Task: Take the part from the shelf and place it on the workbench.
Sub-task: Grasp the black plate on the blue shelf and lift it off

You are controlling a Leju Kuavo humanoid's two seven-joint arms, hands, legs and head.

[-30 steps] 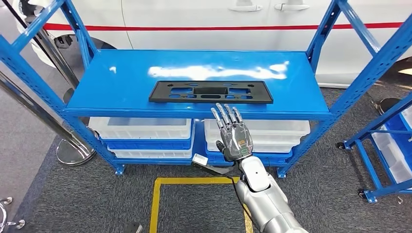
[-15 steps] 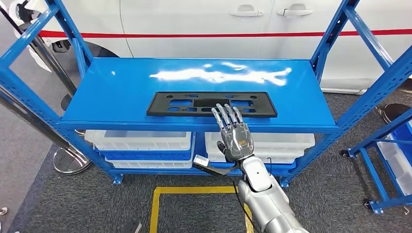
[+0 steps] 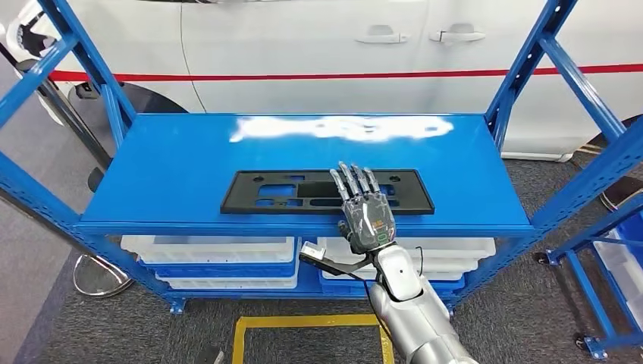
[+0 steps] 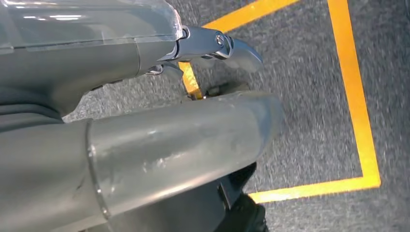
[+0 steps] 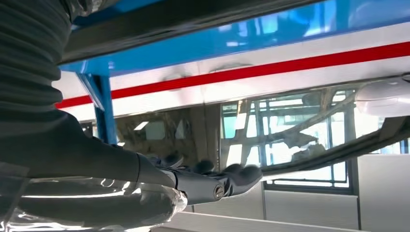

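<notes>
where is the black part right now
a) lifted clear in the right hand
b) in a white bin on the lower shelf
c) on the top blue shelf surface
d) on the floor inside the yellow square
c: the black part lies flat on the blue shelf, with the right hand open, fingers stretched over its near edge.

The scene was brightly and evenly lit. A white glare streak lay on the blue shelf (image 3: pixel 303 163) well beyond the right hand (image 3: pixel 364 208), probably from overhead lamps. The head view was sharp, its frame uprights splaying outward at the edges. The left wrist view's carpet (image 4: pixel 309 96) was motion-blurred, and the left hand (image 4: pixel 145 145) looked soft.
</notes>
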